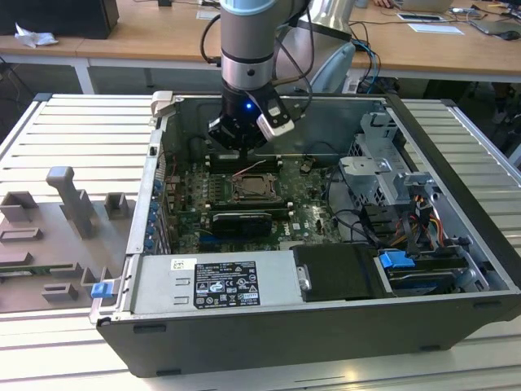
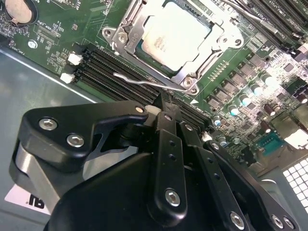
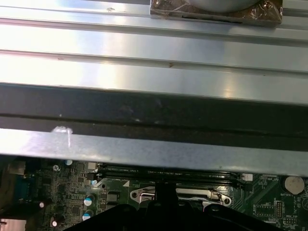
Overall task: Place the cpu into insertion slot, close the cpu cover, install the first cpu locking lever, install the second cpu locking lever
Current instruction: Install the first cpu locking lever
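Pale beige-silver metal marks the small square cpu (image 2: 177, 37), which lies flat in the insertion slot (image 2: 139, 45) of the green motherboard (image 2: 62, 29), framed by the silvery cpu cover (image 2: 126, 25). It looks light, rigid and fragile, best taken by its edges. A thin springy wire locking lever (image 2: 144, 81) runs beside the socket. Just beside that lever, the black gripper (image 2: 166, 108) has its fingers pressed together, holding nothing

cpu (image 2: 175, 36) seated in insertion slot (image 2: 144, 53), cpu cover (image 2: 211, 57) down around it. memory slots (image 2: 115, 72) just beside socket. gripper (image 2: 161, 108) above those slots, near locking lever (image 2: 144, 83).
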`<state>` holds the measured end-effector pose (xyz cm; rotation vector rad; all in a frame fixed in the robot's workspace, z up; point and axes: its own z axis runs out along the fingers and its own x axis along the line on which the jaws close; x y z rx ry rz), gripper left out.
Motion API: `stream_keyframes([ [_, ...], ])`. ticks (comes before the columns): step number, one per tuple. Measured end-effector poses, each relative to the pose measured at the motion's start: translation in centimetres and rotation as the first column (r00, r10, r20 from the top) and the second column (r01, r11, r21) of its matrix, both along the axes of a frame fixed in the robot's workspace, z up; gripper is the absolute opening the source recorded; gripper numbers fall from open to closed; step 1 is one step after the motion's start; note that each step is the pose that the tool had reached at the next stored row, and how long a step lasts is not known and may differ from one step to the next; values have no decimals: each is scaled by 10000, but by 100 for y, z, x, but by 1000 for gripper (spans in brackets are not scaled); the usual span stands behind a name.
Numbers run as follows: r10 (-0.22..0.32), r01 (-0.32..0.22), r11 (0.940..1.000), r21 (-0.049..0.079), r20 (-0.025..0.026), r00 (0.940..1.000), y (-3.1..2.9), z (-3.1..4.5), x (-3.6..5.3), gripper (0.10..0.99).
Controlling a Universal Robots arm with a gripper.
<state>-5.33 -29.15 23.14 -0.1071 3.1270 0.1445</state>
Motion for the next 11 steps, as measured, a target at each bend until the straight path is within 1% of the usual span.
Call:
stream_keyframes([
  [3, -3, 3, 10000, 24, -1, 10000, 0, -3, 2, 106],
  [4, -2, 2, 10000, 59, 0, 10000, 0, -4, 3, 106],
  [6, -11, 11, 9997, 243, 1, 10000, 0, -14, 18, 106],
  [7, -12, 12, 9997, 260, 0, 10000, 1, -21, 44, 106],
  [11, -13, 13, 9997, 259, 5, 10000, 0, -29, 93, 106],
])
